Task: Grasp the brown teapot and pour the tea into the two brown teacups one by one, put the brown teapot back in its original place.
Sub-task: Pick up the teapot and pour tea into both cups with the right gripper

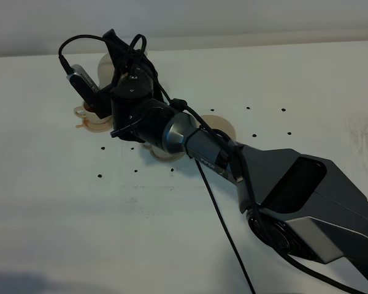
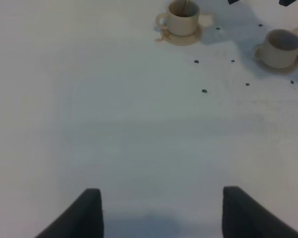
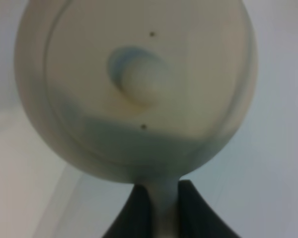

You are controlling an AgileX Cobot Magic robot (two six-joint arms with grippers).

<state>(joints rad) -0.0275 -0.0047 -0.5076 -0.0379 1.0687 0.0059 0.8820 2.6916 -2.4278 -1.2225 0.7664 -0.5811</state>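
Blurred teapot (image 3: pixel 139 84), top cut off; arm (image 1: pixel 196 138) seemingly half-hides 1 teacup (image 1: pixel 161 153).

Surface (image 1: pixel 61 220): white, matte, broad; faint grey scuffs (image 1: pixel 362 138) toward the right side.
Dark dots (image 1: pixel 137 171): small black specks, scattered in loose rows around the middle.
First cup saucer (image 2: pixel 188 38): small, round, pale beige, flat on the left side; first teacup (image 2: pixel 183 15) standing on it.
Second cup saucer (image 1: pixel 162 153): same kind, nearer the middle, among the dots; second teacup (image 2: pixel 282 47) on it.
Wide saucer (image 1: pixel 227 128): larger, pale beige, just beside the second cup saucer, partly hidden.
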